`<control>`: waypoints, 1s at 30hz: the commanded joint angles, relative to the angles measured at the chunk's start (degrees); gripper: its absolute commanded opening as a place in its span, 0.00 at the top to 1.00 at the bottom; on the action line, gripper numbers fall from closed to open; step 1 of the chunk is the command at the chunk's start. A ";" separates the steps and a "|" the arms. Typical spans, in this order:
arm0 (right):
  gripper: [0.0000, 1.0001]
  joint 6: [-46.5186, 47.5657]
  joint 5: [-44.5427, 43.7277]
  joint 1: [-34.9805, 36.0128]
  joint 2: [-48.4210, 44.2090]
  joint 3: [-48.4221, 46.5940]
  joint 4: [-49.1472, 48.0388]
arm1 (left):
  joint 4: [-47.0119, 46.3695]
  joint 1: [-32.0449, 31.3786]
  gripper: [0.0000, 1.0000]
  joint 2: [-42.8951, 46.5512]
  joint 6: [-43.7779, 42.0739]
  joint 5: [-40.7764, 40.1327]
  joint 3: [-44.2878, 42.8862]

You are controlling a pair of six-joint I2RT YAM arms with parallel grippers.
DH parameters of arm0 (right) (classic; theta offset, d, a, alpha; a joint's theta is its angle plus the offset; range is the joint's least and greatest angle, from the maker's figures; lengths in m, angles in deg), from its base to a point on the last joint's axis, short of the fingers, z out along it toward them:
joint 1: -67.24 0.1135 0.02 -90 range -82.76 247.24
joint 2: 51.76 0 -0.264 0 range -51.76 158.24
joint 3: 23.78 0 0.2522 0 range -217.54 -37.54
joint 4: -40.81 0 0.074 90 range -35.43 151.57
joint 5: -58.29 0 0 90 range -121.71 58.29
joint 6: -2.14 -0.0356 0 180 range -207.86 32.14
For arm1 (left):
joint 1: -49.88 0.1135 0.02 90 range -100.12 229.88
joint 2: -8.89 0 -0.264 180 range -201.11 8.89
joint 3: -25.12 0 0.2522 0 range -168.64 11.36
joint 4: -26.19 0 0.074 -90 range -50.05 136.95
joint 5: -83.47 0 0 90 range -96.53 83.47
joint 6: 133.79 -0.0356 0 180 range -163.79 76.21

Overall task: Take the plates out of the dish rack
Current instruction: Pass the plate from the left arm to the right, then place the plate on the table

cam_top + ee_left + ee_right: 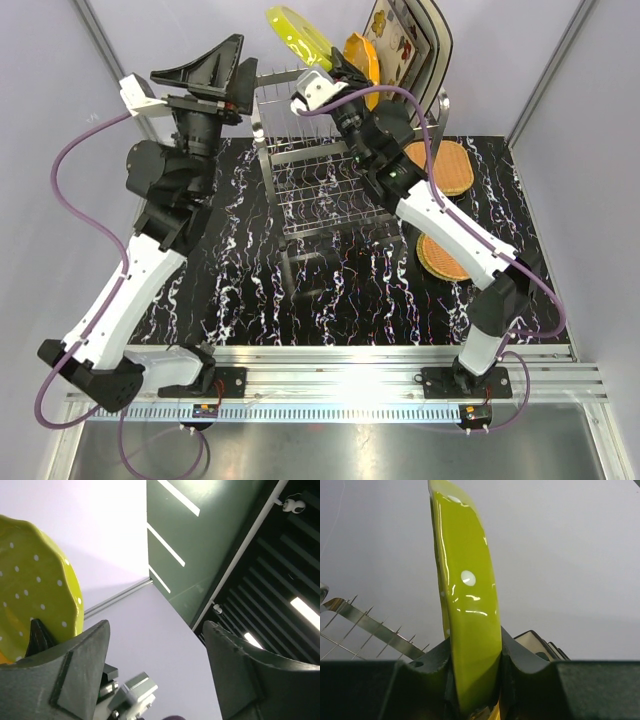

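The right claw point(473, 676) pinched the round yellow-green dotted plate point(293, 32) by its rim, high over the far end of the shiny steel wire dish rack point(310, 185). The left claw point(156, 630) was spread wide, holding nothing. Two tan woven plates point(441, 166) point(442, 262) lay on the right, probably done. A round orange plate point(365, 52) and square flowered plates point(398, 40) at the far side seemed left.

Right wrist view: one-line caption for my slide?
Right claw gripping the yellow-green plate by its rim, dish rack prongs at lower left.
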 commanded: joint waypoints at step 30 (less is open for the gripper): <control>1.00 -41.99 3.16 -3.10 -25.59 -9.82 36.01 | 9.77 1.54 0.01 21.45 -42.53 17.91 21.87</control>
